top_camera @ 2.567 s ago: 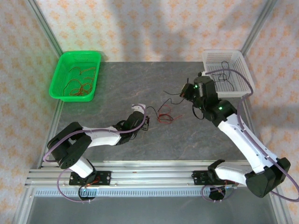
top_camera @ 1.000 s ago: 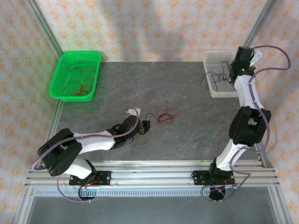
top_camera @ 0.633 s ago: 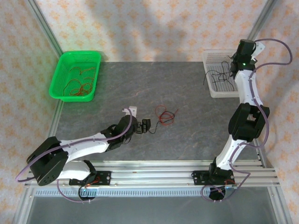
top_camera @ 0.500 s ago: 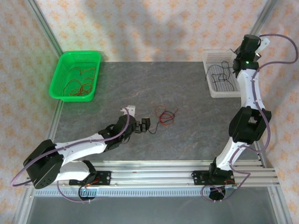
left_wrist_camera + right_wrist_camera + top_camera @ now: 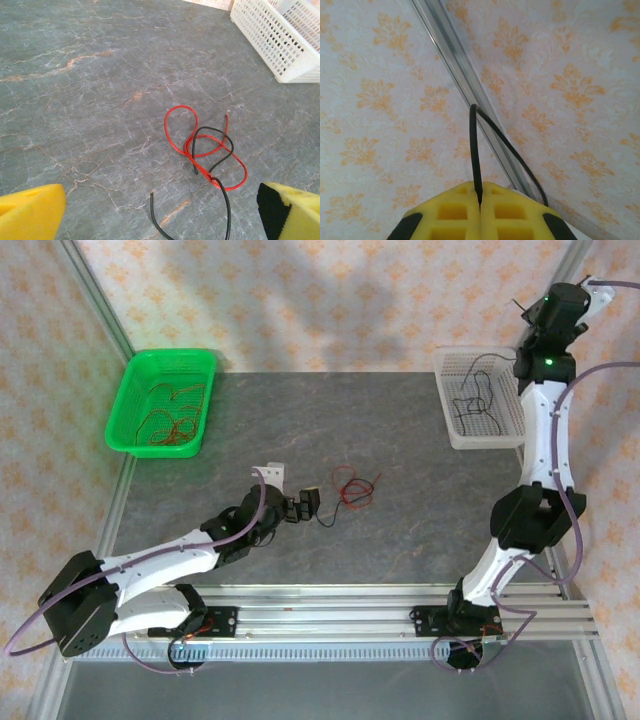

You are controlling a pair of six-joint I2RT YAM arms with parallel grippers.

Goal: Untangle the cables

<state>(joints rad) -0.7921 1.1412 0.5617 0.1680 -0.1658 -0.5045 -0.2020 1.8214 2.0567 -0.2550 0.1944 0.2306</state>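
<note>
**A:** The left gripper (image 5: 160, 216) is hanging wide open near the red cable (image 5: 182, 107) and black cable (image 5: 211, 128), which are lying crossed on the table (image 5: 75, 75). It is risking to pinch both.

**B:** The right gripper (image 5: 480, 202) is clenching another black wire (image 5: 473, 150) high above the white basket (image 5: 480, 425). I cannot tell where its end is hanging.

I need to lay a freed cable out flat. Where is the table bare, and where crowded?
Bare: the far strip between the green basket and the white basket, and the near-right stretch between the tangled cables and the right arm. Crowded: mid-table, where they lie ahead of the open left end effector.
</note>
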